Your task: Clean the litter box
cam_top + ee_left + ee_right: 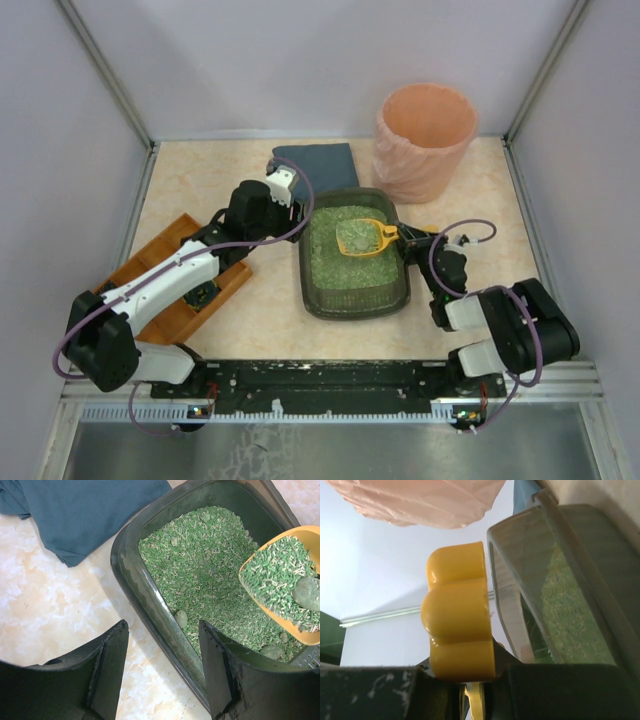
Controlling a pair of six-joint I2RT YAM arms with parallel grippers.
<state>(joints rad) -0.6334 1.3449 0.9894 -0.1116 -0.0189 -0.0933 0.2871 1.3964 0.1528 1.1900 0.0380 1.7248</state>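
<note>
The litter box [305, 290] is a dark grey-green tray of green granules in the middle of the table. My left gripper [298, 222] stands open astride its left rim [131, 580]. One finger is outside over the table and the other inside, with a gap on the outer side [162, 645]. My right gripper [415, 240] is shut on the handle [457, 615] of a yellow scoop [362, 237]. The scoop [280, 580] hovers over the litter, loaded with granules and a grey-green clump. The box wall [560, 545] shows beside the handle.
A tall peach bin [425, 140] stands at the back right, just behind the box. A folded blue cloth [315, 165] lies behind the box's left corner. An orange-brown wooden tray [170, 290] sits under my left arm. More clumps [180, 618] lie in the litter.
</note>
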